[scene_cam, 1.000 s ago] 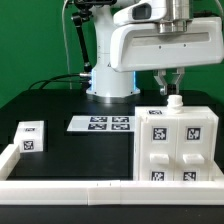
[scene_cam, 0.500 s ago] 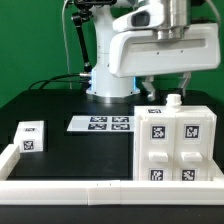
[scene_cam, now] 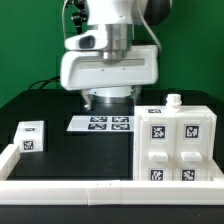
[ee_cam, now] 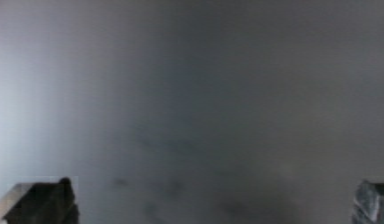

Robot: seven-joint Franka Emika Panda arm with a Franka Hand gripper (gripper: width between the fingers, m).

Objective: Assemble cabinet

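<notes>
Exterior view: cabinet point(scene_cam: 178, 145) apart from gripper point(scene_cam: 107, 97).

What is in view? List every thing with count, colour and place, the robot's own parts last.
cabinet: one, white with black-and-white tags, on the exterior view's right
knob: one, white, on top of the cabinet
drawer block: one, white, tagged, on the exterior view's left
marker board: one, white, four tags, flat at mid table
border wall: one, white, along the front and left edges
table: one, black
backdrop: green, behind the scene
arm: one, white, centre, behind the marker board
gripper: one, dark fingers wide apart, wrist view blurred
</notes>
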